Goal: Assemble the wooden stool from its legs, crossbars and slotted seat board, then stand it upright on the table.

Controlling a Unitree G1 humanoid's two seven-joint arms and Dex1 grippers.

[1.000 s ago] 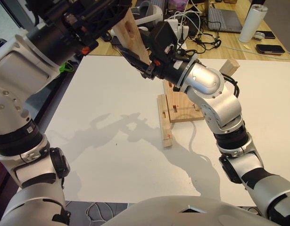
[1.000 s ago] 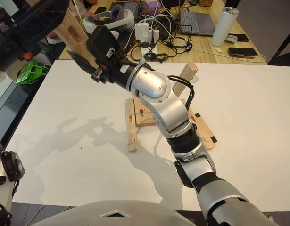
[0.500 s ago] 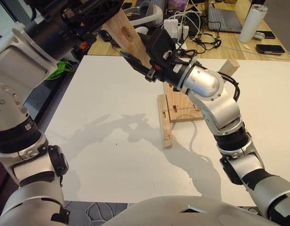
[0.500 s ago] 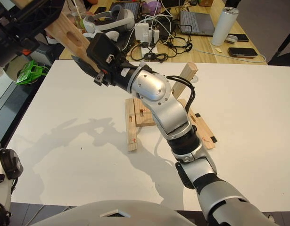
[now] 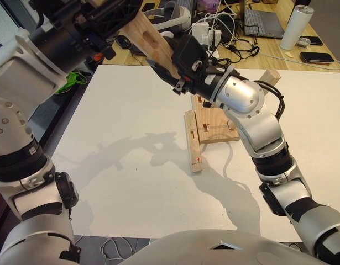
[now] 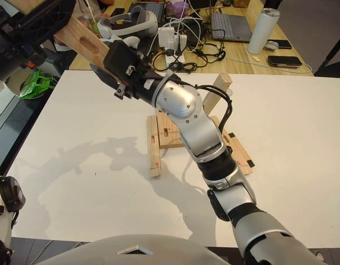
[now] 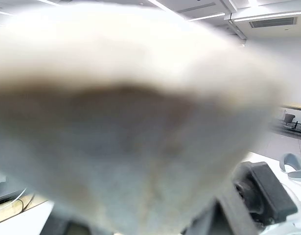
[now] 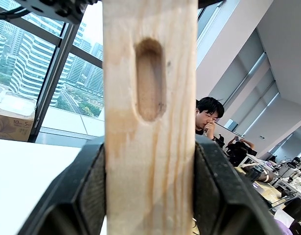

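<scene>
Head stereo pair: looks forward and down over the white table (image 5: 131, 165); both eyes share it. Left wrist camera: tilts toward the ceiling (image 7: 238, 19), lens nearly covered. Right wrist camera: faces the slotted wooden leg (image 8: 150, 147) at close range.

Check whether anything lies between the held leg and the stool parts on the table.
Nothing visible does. The leg, clamped in the right hand, hangs above bare table left of the stool parts; only the right arm itself crosses above them.
</scene>
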